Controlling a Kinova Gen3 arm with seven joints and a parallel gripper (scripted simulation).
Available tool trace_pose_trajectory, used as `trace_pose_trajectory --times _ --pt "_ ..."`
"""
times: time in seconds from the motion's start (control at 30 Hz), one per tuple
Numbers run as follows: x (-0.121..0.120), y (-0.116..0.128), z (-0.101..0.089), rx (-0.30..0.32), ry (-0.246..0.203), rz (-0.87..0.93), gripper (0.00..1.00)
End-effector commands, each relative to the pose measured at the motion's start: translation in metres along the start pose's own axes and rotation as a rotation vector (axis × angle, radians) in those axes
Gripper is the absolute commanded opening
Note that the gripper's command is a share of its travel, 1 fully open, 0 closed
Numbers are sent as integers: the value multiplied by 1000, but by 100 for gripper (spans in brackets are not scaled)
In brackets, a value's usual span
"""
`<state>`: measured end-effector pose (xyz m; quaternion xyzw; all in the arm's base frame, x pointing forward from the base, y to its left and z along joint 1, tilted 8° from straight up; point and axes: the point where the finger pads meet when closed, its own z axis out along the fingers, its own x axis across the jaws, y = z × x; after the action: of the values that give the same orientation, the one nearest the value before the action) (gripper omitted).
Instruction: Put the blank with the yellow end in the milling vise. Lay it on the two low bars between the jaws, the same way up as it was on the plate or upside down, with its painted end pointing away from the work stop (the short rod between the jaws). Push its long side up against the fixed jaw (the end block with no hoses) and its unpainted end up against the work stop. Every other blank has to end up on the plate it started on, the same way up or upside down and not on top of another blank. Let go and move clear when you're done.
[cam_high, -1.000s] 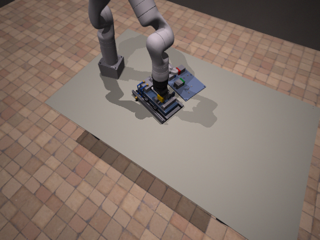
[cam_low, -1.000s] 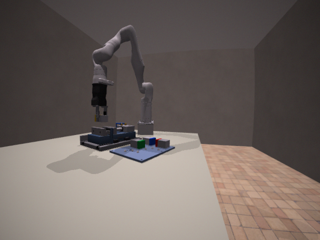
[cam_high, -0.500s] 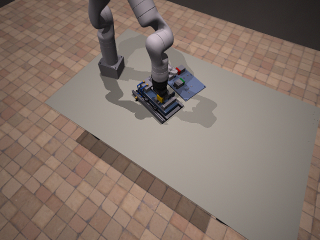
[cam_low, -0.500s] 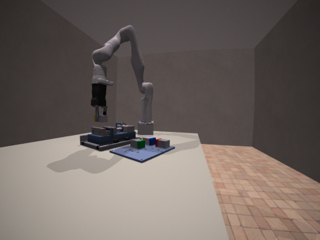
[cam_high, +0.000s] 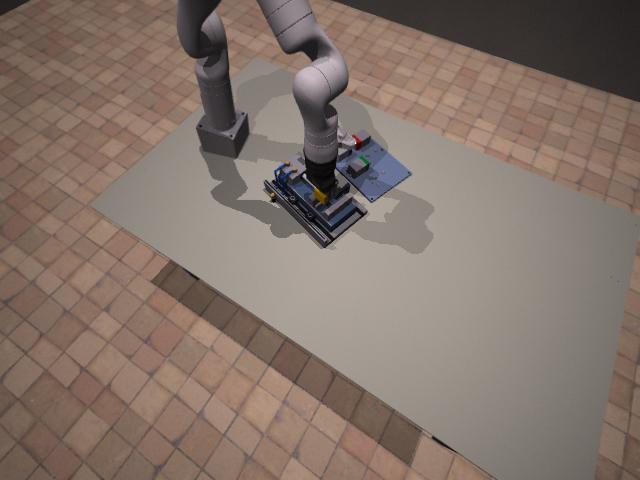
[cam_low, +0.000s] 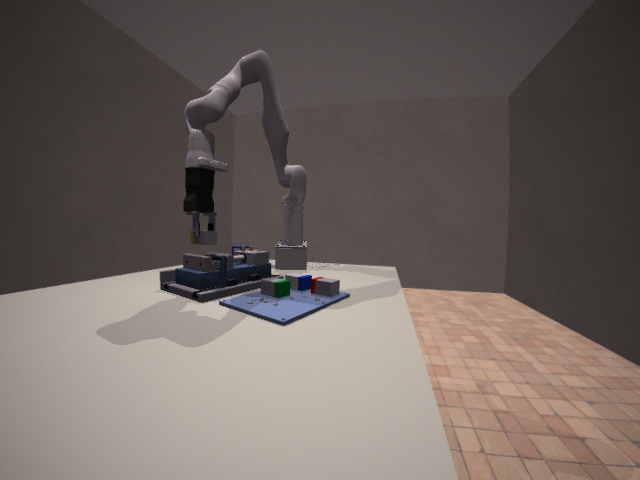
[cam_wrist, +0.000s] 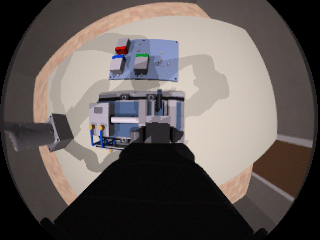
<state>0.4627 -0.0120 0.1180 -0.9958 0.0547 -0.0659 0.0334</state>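
Note:
My gripper (cam_low: 202, 233) is shut on the grey blank with the yellow end (cam_high: 320, 195) and holds it in the air above the milling vise (cam_high: 310, 209). In the exterior view the blank (cam_low: 205, 237) hangs clear of the vise (cam_low: 219, 272), its yellow end toward the left. The vise is blue and grey; its end block with blue hoses (cam_high: 287, 172) is on the side nearer the arm base. In the wrist view the vise (cam_wrist: 136, 120) lies below, and my own body hides the blank and the fingers.
A blue plate (cam_high: 373, 172) beside the vise carries blanks with green (cam_low: 281, 288), blue (cam_low: 304, 281) and red (cam_low: 316, 284) ends. The plate also shows in the wrist view (cam_wrist: 147, 60). The arm base (cam_high: 222, 133) stands behind the vise.

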Motion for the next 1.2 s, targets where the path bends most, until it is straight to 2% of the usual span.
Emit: trace_pose_trajectory --times 0.0,1.17 --pt "-1 -6 -1 3 0 8 0" --pt "-2 -12 -2 4 -1 7 0"
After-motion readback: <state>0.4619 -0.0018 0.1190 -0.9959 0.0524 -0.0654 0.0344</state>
